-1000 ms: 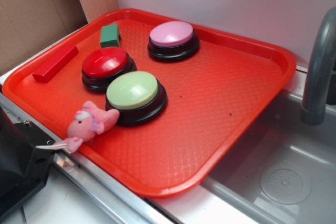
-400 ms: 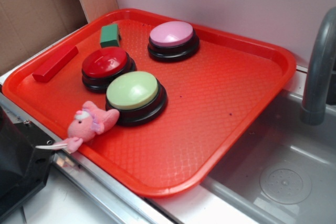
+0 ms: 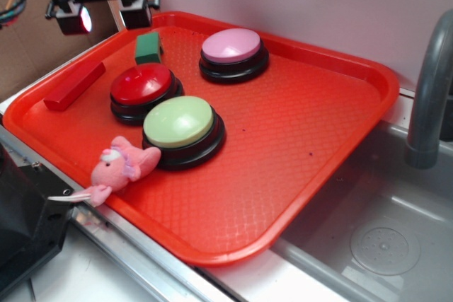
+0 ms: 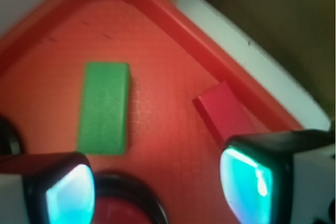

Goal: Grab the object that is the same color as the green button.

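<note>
The small green block is a matte, flat-faced rectangle lying near the far left corner of the red tray, whose plastic floor carries a fine waffle grid. In the wrist view the block runs lengthwise up the picture, toward the tray's curved rim, with the blunt end of the red bar off to its right. The gripper hangs above that corner with its two fingers spread wide, holding nothing. The pale green button, a smooth glossy dome on a black round base, sits nearer the front.
</note>
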Action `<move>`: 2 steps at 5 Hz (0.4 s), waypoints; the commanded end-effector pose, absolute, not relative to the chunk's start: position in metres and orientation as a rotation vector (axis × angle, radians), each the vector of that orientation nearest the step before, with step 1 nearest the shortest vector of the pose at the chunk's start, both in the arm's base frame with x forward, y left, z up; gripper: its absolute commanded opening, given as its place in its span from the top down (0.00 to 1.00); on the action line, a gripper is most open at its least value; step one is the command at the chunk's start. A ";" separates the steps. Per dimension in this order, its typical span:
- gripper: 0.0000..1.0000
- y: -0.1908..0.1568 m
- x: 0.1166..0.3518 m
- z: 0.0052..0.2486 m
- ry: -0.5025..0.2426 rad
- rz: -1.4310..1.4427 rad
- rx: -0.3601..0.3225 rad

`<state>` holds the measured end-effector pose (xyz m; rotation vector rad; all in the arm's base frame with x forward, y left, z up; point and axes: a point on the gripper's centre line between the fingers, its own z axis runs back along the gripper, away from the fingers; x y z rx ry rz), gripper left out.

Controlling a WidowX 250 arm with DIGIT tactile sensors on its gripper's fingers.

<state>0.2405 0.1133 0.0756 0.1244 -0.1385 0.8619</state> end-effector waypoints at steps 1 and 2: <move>0.00 0.132 0.259 0.059 -0.238 0.926 0.053; 0.00 0.133 0.265 0.047 -0.233 0.908 0.032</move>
